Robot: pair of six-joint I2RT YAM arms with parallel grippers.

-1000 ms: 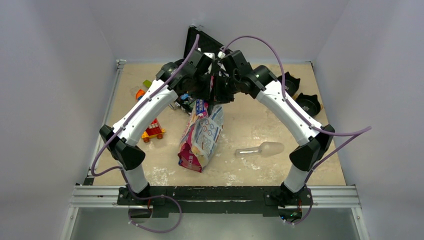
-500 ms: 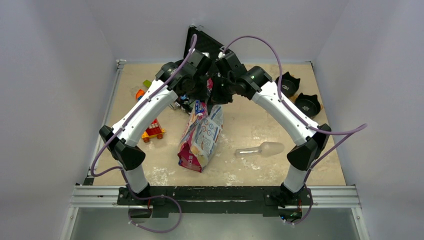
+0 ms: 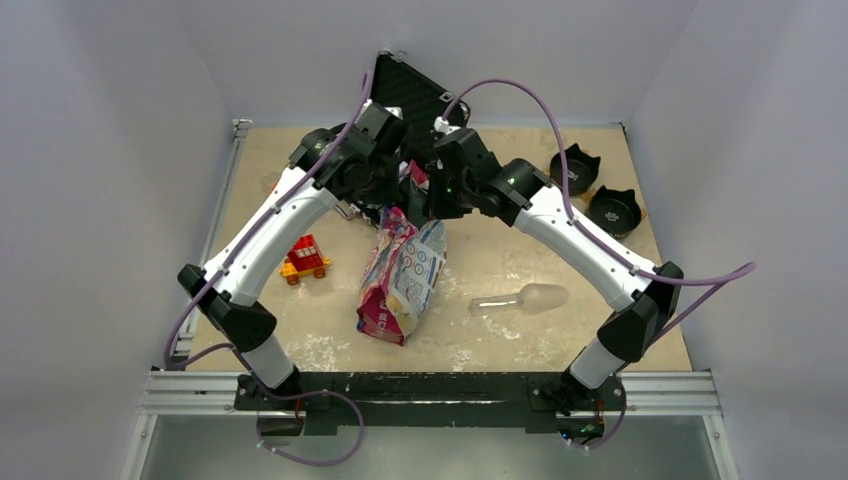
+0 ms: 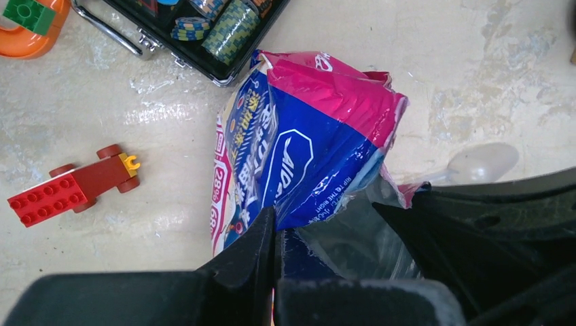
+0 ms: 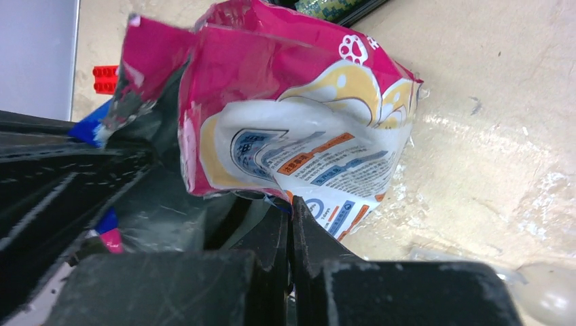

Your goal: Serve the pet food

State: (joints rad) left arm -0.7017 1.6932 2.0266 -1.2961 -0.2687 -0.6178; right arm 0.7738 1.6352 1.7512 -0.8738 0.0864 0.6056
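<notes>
The large glossy bag of pet food (image 3: 405,270), pink at its edges and printed in white and blue, stands slanted at the middle of the beige, scuffed desk (image 3: 500,250); its base rests on the desk toward the near side and its top is raised toward the back, where both arms meet; the kibble itself is hidden inside. The left jaws are pinched tight on the blue-printed side of the bag's (image 4: 306,156) top edge, their tips closed with only film between them; the right jaws are likewise clamped on the opposite, white-and-orange-printed side of the bag (image 5: 299,102); between the two grips the mouth gapes and its silvery lining shows. The white left arm (image 3: 270,230) and the white right arm (image 3: 570,225) arch inward from their bases.

A clear plastic scoop (image 3: 520,298) lies on the desk just to the right of the bag, apart from it; a red toy-brick car with a yellow part (image 3: 305,257) sits to the bag's left; a black case holding stacked coloured poker chips (image 4: 204,27) lies open behind the bag; two black bowls with ear-shaped rims (image 3: 575,168) (image 3: 613,210) stand near the far right edge; an orange toy piece carrying a green brick (image 4: 27,20) lies beside the case.
</notes>
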